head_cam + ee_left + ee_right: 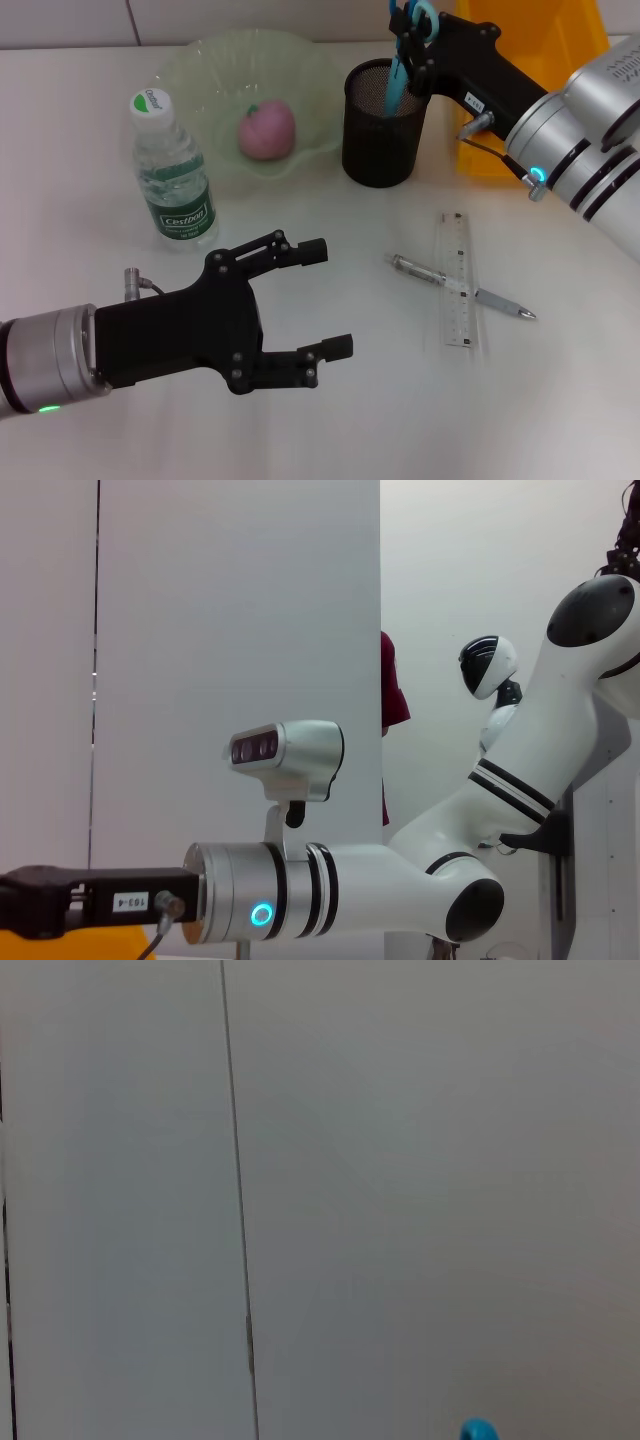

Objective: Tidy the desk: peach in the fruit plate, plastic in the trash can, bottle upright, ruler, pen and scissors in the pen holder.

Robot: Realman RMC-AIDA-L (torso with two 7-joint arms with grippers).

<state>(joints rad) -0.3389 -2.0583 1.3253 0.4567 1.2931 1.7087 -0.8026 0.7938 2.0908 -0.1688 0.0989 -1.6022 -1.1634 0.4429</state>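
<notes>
My right gripper [408, 45] is shut on the blue-handled scissors [399, 70], which hang blades down into the black mesh pen holder [382, 125] at the back centre. A bit of blue scissors handle [478, 1429] shows in the right wrist view. The pink peach [266, 130] lies in the pale green fruit plate [190, 70]. Left of the plate the water bottle [172, 175] stands upright. On the table right of centre lie a clear ruler [458, 292] and a pen [462, 287] crossing it. My left gripper [330, 300] hovers open at front left, holding nothing. Plastic is in view.
A yellow bin [530, 60] stands at the back right, behind my right arm [590, 140]. The left wrist view shows my right arm [330, 890] against a wall.
</notes>
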